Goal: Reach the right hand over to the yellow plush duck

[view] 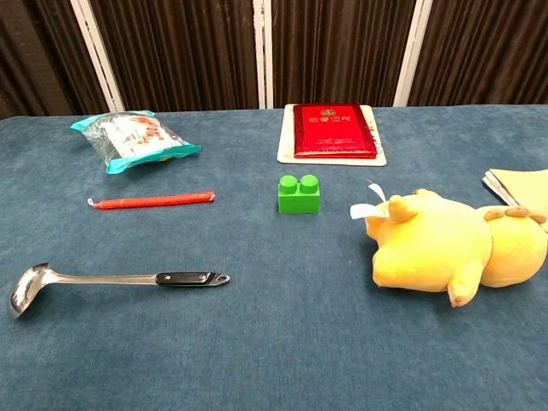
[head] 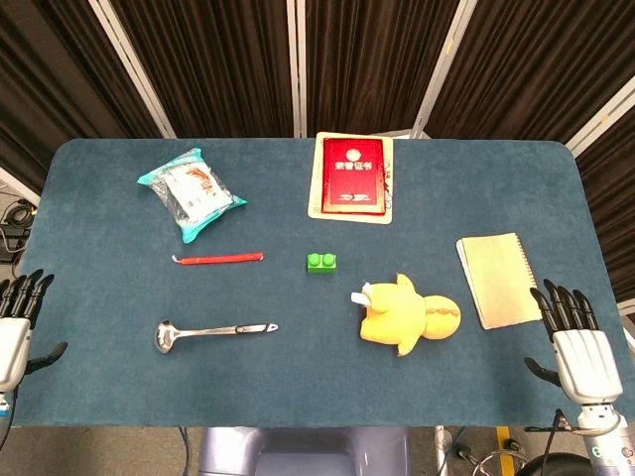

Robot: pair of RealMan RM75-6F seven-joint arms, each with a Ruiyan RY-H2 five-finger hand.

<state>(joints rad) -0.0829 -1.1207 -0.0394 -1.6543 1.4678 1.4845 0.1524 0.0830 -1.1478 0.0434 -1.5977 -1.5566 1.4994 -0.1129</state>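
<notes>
The yellow plush duck [head: 407, 313] lies on its side on the blue table, right of centre; the chest view shows the duck [view: 449, 248] at the right edge with a white tag. My right hand [head: 573, 347] rests at the table's near right corner, fingers straight and apart, holding nothing, well to the right of the duck. My left hand [head: 18, 322] sits at the near left edge, fingers spread and empty. Neither hand shows in the chest view.
A pale notebook [head: 499, 279] lies between the duck and my right hand. A green brick [head: 320, 262], red booklet [head: 350, 176], snack packet [head: 190, 193], red stick [head: 218, 258] and metal ladle [head: 213, 330] lie further left.
</notes>
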